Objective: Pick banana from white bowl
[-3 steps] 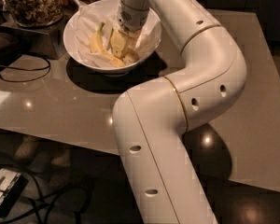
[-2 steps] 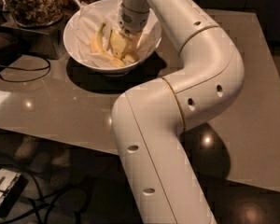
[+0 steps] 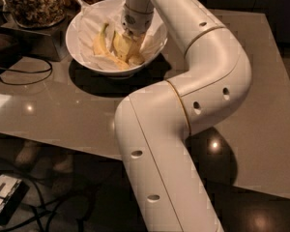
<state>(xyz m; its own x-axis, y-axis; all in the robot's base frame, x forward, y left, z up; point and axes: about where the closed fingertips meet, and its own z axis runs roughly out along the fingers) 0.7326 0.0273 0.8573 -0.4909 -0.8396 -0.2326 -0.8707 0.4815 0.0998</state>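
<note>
The white bowl, lined with crumpled white paper, stands at the table's far left. Two yellow bananas lie in it. The banana with a brownish blunt end lies in the middle, right under my arm's wrist. A second banana with a darker stem pointing up lies to its left. My gripper is down inside the bowl, on or just above the middle banana. The wrist hides its tips.
A glass jar of nuts stands on a dark stand left of the bowl. A black cable loops over the table's left part. My white arm arches over the table's middle. The table's front edge runs diagonally below.
</note>
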